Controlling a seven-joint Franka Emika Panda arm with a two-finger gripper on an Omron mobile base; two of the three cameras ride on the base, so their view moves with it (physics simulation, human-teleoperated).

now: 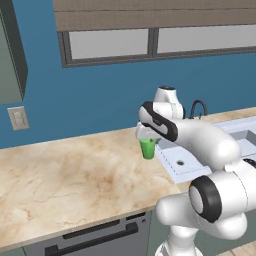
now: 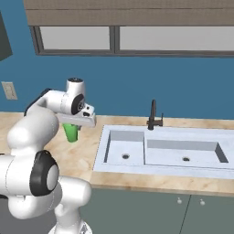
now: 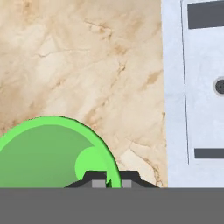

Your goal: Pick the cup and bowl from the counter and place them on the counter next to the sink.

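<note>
The small bright green cup [image 1: 148, 148] [image 2: 71, 132] is at the left edge of the white sink [image 1: 186, 161] [image 2: 137, 151], over the beige marble counter [image 1: 75, 175] [image 2: 80, 157]. My gripper [image 1: 148, 138] [image 2: 73, 124] comes down on it from above and is shut on its rim. In the hand view the cup [image 3: 48, 153] sits at the lower left with the gripper [image 3: 112, 179] pinching its right rim, and the sink [image 3: 201, 109] runs down the right side. I cannot tell whether the cup's base touches the counter [image 3: 87, 65]. The bowl is out of view.
A thin dark faucet [image 1: 198, 107] [image 2: 153, 116] stands behind the sink. A wall outlet [image 1: 18, 118] sits at the left, under a grey-green wall cabinet [image 1: 10, 50]. A broad stretch of counter lies left of the cup. A dark-handled appliance front [image 1: 100, 235] is below the counter edge.
</note>
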